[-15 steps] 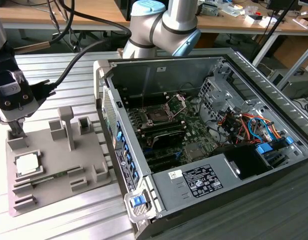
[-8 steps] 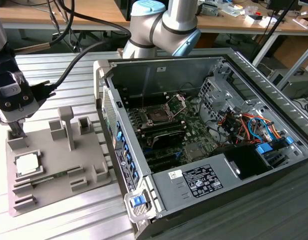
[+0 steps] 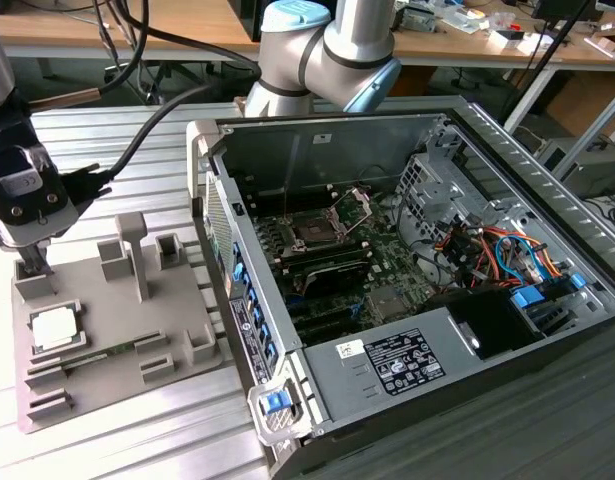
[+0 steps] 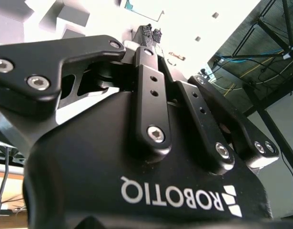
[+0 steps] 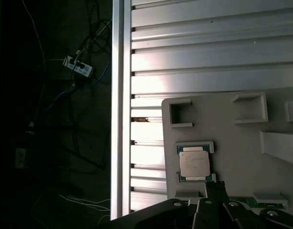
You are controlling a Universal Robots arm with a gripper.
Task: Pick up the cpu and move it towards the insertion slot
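Your ribbed aluminium tabletop (image 3: 137,440) carries a grey tray (image 3: 107,310) toward the exterior view's left, with an open computer case (image 3: 277,155) just beside it. Cluttered wooden desks (image 3: 187,25) line the room behind. The cpu (image 3: 53,328) lies flat in a tray recess, silvery top up. Your hand (image 3: 32,268) hangs over the tray's far corner, near the cpu but apart from it, seemingly closed and empty. The insertion slot (image 3: 315,232) sits inside the case, well apart.
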